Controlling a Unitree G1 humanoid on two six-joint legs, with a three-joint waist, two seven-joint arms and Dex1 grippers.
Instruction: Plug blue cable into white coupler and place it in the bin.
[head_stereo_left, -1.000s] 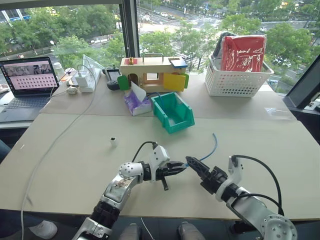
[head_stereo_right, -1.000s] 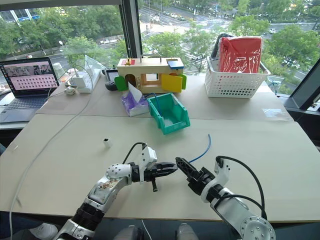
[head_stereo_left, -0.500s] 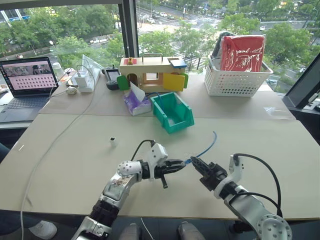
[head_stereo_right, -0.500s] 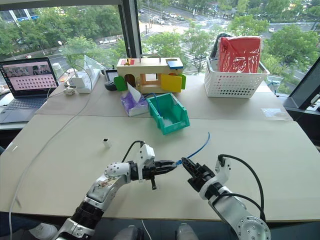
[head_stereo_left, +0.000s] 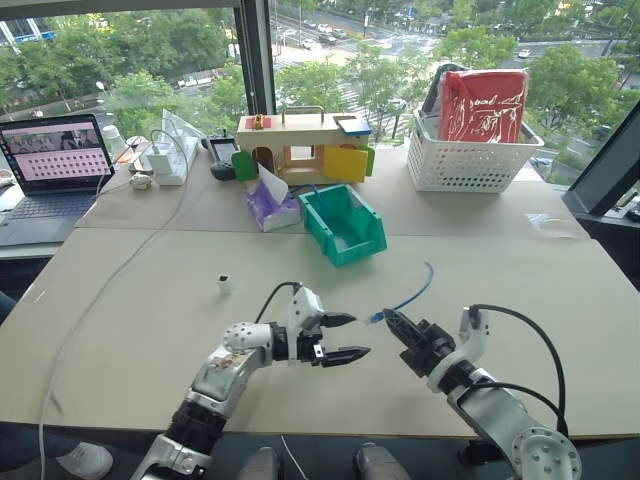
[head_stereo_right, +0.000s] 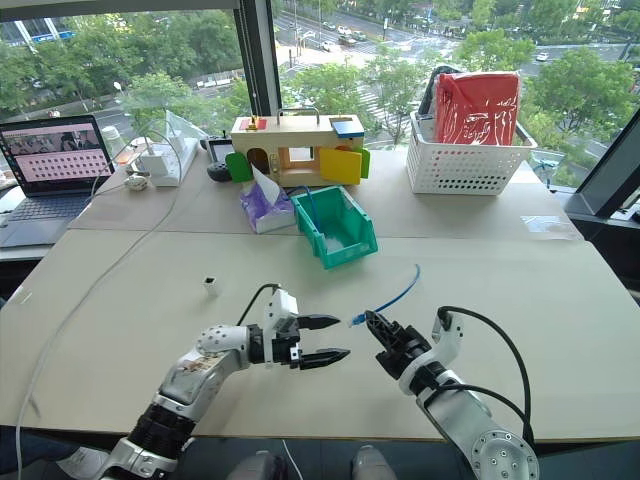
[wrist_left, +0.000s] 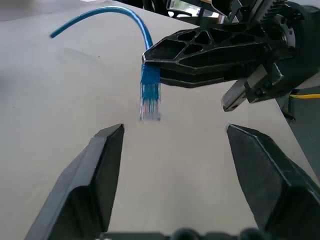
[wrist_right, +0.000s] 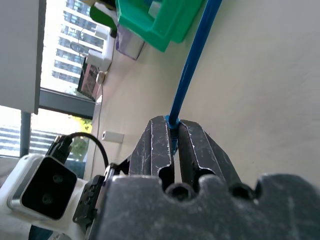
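The blue cable (head_stereo_left: 410, 297) rises off the table near the middle front, and its clear plug (wrist_left: 150, 95) sticks out of my right gripper (head_stereo_left: 388, 316), which is shut on it just behind the plug. My left gripper (head_stereo_left: 358, 336) stands open a short way left of the plug, its fingers (wrist_left: 102, 160) spread wide with nothing between them. The white coupler (head_stereo_left: 225, 283) stands alone on the table, further left and back. Behind the middle of the table sits the teal bin (head_stereo_left: 322, 232), its cut-down front facing me.
A white lattice basket (head_stereo_left: 470, 160) with a red bag stands at the back right. A wooden toy house (head_stereo_left: 300, 145) is behind the bin, and a purple tissue pack (head_stereo_left: 272, 208) is just left of the bin. A laptop (head_stereo_left: 55, 160) and a long white cord (head_stereo_left: 110, 280) occupy the left side.
My right gripper closed on the cable behind the plug. My left gripper then let go of the plug, opened wide and drew back slightly to the left.
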